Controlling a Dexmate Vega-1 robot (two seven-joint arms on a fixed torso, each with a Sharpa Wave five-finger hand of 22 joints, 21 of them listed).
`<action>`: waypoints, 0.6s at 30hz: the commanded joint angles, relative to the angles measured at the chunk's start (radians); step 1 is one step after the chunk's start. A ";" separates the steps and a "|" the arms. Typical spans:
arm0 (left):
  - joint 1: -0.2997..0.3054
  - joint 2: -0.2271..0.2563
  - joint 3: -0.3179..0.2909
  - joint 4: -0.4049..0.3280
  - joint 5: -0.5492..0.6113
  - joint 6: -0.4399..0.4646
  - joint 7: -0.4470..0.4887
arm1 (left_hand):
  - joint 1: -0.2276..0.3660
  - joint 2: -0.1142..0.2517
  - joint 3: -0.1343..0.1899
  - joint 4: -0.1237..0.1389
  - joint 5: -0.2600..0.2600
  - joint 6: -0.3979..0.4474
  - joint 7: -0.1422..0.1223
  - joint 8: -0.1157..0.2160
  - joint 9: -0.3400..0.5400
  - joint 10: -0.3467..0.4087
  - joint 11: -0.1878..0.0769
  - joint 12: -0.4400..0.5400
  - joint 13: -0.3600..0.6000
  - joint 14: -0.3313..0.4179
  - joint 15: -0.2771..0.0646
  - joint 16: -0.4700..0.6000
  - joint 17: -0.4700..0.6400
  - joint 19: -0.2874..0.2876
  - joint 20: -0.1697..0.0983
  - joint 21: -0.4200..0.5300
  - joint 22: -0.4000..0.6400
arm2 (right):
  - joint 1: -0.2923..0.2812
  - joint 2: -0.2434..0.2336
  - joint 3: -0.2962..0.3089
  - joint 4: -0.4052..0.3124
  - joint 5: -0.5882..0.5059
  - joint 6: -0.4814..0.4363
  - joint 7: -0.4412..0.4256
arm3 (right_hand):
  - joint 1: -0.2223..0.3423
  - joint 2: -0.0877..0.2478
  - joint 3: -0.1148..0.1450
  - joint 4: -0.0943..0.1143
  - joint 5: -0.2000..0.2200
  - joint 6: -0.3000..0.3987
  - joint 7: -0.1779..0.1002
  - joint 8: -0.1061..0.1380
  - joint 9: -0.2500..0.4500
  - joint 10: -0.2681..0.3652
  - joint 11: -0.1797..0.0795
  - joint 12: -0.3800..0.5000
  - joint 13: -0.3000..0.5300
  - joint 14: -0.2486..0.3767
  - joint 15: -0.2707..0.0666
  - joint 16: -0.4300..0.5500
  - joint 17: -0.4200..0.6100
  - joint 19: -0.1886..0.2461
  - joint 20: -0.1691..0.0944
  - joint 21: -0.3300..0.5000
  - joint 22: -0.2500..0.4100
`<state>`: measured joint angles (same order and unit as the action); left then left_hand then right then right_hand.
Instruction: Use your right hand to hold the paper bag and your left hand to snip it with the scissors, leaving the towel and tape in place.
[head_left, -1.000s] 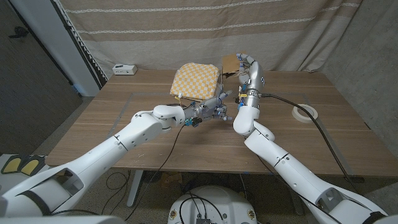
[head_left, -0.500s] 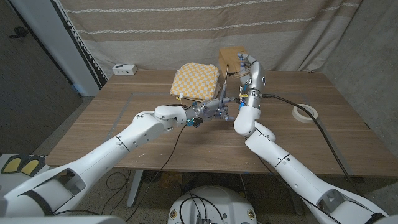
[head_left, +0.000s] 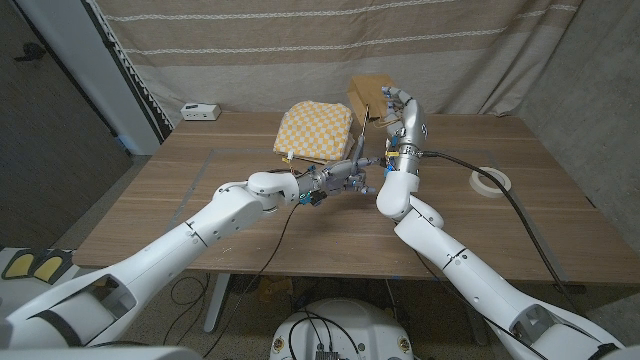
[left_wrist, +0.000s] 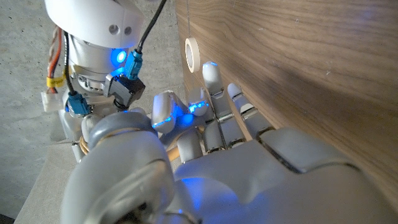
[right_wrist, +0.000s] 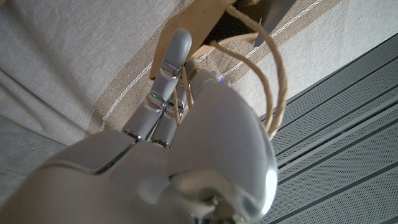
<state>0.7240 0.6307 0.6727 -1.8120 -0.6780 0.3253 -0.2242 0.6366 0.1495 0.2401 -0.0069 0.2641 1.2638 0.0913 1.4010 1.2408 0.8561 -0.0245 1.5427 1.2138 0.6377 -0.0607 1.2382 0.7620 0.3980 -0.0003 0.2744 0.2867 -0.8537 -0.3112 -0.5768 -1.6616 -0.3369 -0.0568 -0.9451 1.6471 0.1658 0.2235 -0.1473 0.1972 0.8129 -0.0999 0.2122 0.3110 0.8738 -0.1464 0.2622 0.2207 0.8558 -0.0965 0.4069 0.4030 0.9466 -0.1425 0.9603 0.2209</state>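
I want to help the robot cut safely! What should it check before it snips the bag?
1. Right hand holds the paper bag up by its handles: ok.
2. Left hand grips the scissors: ok, the blade sticks up out of the fingers.
3. Scissors reach the bag: ok, the left hand is lower but the blade reaches up to the bag.
4. Checkered towel left on the table: ok.
5. Tape roll left on the table: ok.

A striped beige curtain (head_left: 330, 45) hangs behind the wooden table (head_left: 200, 190), beside a dark wall panel (head_left: 50, 110).
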 joint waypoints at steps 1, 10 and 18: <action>0.026 -0.010 -0.017 0.031 -0.012 -0.060 -0.007 | 0.062 0.045 0.051 0.029 -0.018 0.043 0.035 0.178 0.001 0.006 -0.009 -0.006 -0.007 0.003 -0.083 -0.010 0.008 0.001 -0.008 0.010 0.007 | 0.020 0.000 -0.005 0.023 0.001 -0.021 0.010 | 0.015 0.000 0.007 -0.003 0.003 0.007 -0.003 -0.002 0.002 0.007 0.004 -0.003 0.006 0.018 -0.129 0.004 0.002 -0.003 -0.091 0.008 0.002; 0.040 -0.013 -0.035 0.070 -0.029 -0.111 -0.037 | 0.065 0.041 0.078 0.032 -0.040 0.044 0.034 0.177 0.001 0.005 -0.008 -0.007 -0.006 0.004 -0.089 -0.015 0.016 -0.002 -0.010 0.013 0.010 | 0.031 0.018 -0.012 0.030 0.012 -0.065 0.013 | 0.014 0.000 0.008 -0.003 0.002 0.010 -0.002 -0.001 0.002 0.011 0.003 -0.002 0.005 0.019 -0.128 0.004 0.000 -0.007 -0.091 0.012 0.001; 0.050 -0.005 -0.045 0.091 -0.035 -0.147 -0.069 | 0.063 0.035 0.098 0.033 -0.057 0.045 0.033 0.177 0.001 0.004 -0.013 -0.006 -0.003 0.006 -0.091 -0.022 0.018 -0.004 -0.012 0.016 0.013 | 0.034 0.032 -0.026 0.024 0.005 -0.099 -0.002 | 0.015 -0.001 0.009 -0.003 0.001 0.018 -0.001 0.001 0.001 0.017 0.005 0.000 0.005 0.020 -0.128 0.003 -0.003 -0.007 -0.092 0.016 0.000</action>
<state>0.7578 0.6213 0.6419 -1.7550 -0.6999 0.2328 -0.2540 0.6497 0.1417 0.2679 -0.0347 0.2114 1.2935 0.1110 1.4010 1.2408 0.8564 -0.0243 1.5367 1.2062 0.6378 -0.0607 1.2196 0.7761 0.3925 -0.0057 0.2816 0.2952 -0.8281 -0.2969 -0.5868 -1.6359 -0.3289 -0.1133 -0.9346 1.6475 0.1662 0.2253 -0.1491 0.1962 0.8239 -0.1035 0.2122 0.3111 0.8791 -0.1410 0.2617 0.2207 0.8559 -0.0967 0.4063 0.3985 0.9413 -0.1371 0.9678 0.2182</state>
